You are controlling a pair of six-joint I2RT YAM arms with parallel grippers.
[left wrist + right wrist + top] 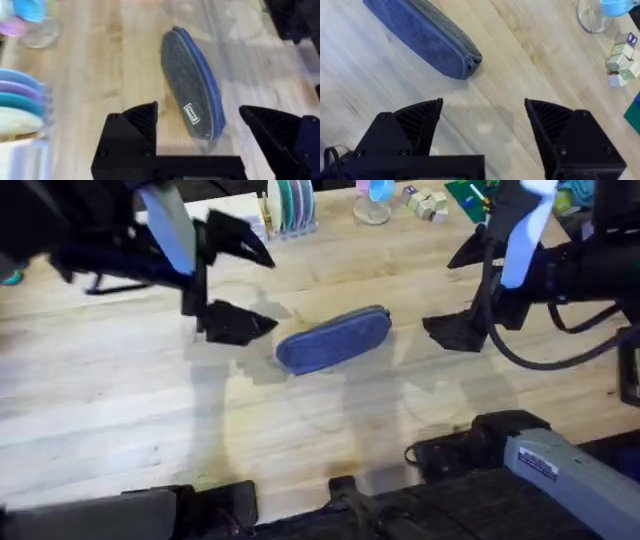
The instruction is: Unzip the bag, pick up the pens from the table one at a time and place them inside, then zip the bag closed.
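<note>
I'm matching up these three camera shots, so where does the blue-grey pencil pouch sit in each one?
Overhead: the bag lies mid-table, between the two hands.
Left wrist: the bag lies centre-right, one end between the left hand's open fingers.
Right wrist: the bag runs across the upper left.
Shared landmark: the clear glass.

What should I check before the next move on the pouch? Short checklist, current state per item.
1. The bag lies flat on the table, nothing on top of it: ok.
2. Zip state: looks closed along the top seam in the left wrist view: ok if the next move is unzipping.
3. Zip pull position: seems to sit at the end facing the right pincer, too small to confirm: cannot tell.
4. Left pincer open, holding nothing, beside the bag: ok.
5. Right pincer open, holding nothing, apart from the bag: ok.
6. Pens ready on the table: no pen can be made out: cannot tell.
</note>
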